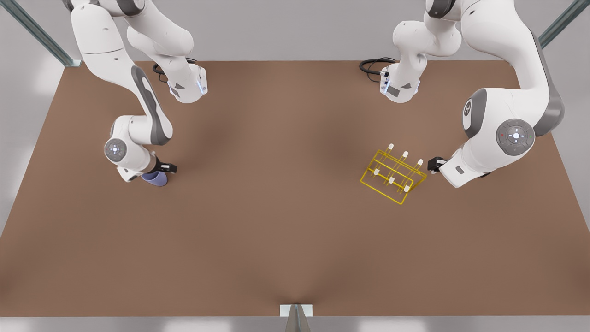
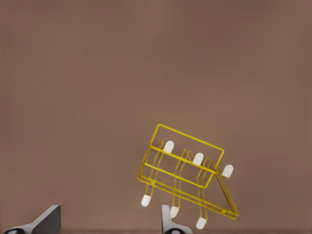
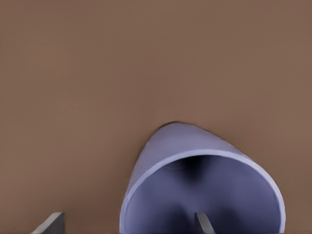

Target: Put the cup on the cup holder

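The small lavender-blue tapered cup point(image 1: 156, 179) stood upright on the plain brown bench point(image 1: 276, 221), toward the front view's left. The right gripper point(image 1: 159, 171) was down at the cup; in the right wrist view the cup's open mouth point(image 3: 202, 195) faced the camera, with one grey fingertip point(image 3: 48, 223) out beside the cup and the other in front of its opening, so the fingers stood apart, straddling the rim, with no firm grip visible.

Well apart, toward the front view's right, the yellow thin-wire cup holder with white-tipped pegs point(image 1: 392, 174) sat tilted on the bench. The left gripper point(image 1: 432, 165) hung just beside it, fingers spread and empty; in the left wrist view the holder point(image 2: 187, 175) lay just beyond the fingertips point(image 2: 46, 219).
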Motion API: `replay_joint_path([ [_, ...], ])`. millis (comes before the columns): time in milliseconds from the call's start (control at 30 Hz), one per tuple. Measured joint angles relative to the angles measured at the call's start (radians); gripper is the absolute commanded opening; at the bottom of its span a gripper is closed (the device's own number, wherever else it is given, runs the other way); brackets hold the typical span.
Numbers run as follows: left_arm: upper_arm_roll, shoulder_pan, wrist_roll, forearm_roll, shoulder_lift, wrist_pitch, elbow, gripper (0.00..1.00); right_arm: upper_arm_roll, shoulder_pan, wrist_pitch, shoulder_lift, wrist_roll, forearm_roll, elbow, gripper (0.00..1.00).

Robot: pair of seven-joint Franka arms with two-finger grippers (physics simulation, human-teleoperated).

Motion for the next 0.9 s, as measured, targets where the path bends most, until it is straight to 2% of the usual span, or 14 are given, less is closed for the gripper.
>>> replay_joint_path([
  [33,0.0,0.0,0.0,0.0,0.0,-0.001,0.0,1.0,0.0,0.001,0.006,0.007,0.003,0.0,0.0,1.0],
  [100,0.0,0.0,0.0,0.0,0.0,-0.002,0.0,1.0,0.0,0.002,0.015,0.011,0.008,0.0,0.0,0.71],
  [267,0.0,0.0,0.0,0.0,0.0,-0.004,0.0,1.0,0.0,0.002,0.025,0.012,0.017,0.002,0.003,0.45],
  [300,0.0,0.0,0.0,0.0,0.0,-0.004,0.0,1.0,0.0,0.002,0.025,0.012,0.019,0.002,0.006,0.36],
  [333,0.0,0.0,0.0,0.0,0.0,-0.004,0.0,1.0,0.0,0.002,0.025,0.012,0.019,0.002,0.008,0.21],
  [600,0.0,0.0,0.0,0.0,0.0,-0.005,0.0,1.0,0.021,-0.002,-0.018,0.004,0.014,0.008,0.055,0.21],
  [833,0.0,-0.001,0.0,0.0,0.0,-0.005,0.0,1.0,0.152,-0.002,-0.239,0.0,0.014,0.084,0.333,0.21],
  [900,0.0,-0.001,0.0,0.0,0.0,-0.005,0.0,1.0,0.182,0.02,-0.323,0.009,0.013,0.173,0.422,0.21],
])
